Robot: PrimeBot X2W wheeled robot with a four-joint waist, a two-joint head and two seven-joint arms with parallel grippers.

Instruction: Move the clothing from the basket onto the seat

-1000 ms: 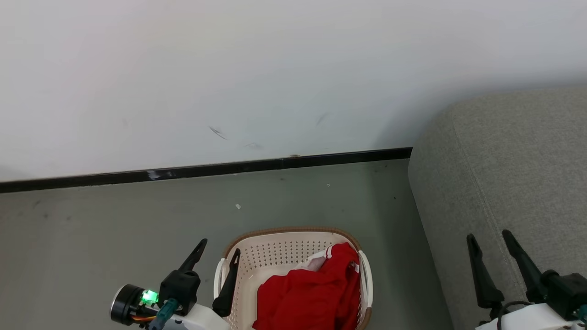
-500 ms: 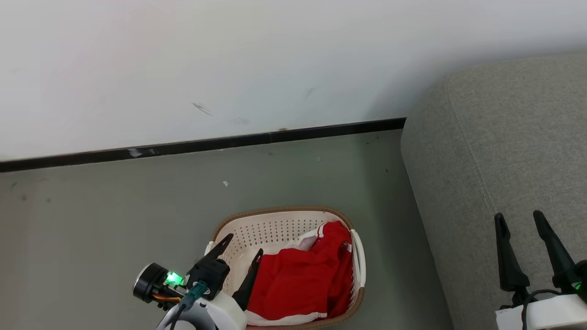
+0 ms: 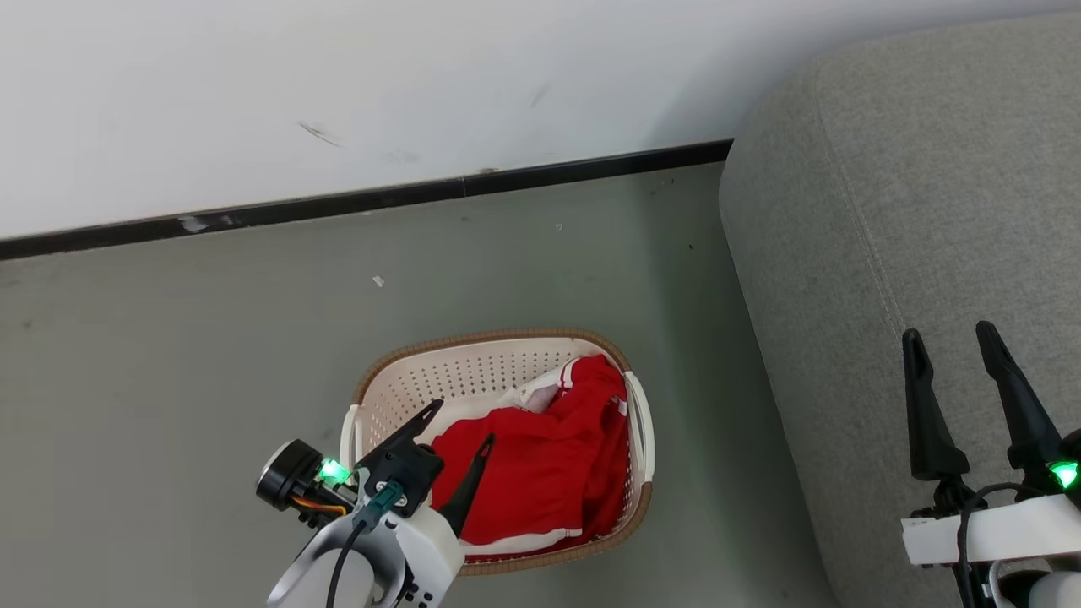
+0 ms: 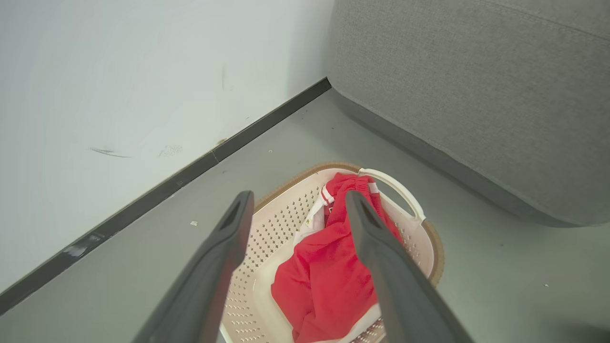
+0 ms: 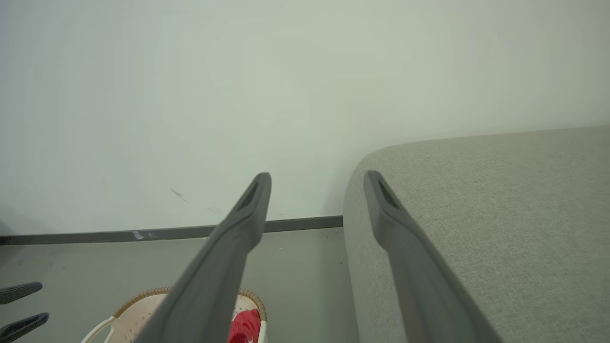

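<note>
Head view: clothing [image 3: 540, 473] bright red with white trim, crumpled in cream perforated basket [image 3: 473, 376] with brown rim, on grey floor [image 3: 169, 338]. Left gripper [image 3: 464, 420] had fingers spread apart, empty, over basket's 9 o'clock side, red heap at its 3 o'clock. Grey woven seat [image 3: 887, 211] stood at basket's 3 o'clock. Right gripper [image 3: 947, 329] parted, empty, over seat.

Left wrist view: red cloth lay at 6 o'clock between spread fingers; touching or not, could not tell.

Right wrist view: basket and scrap of red at 7 o'clock, well apart from parted fingers.
</note>
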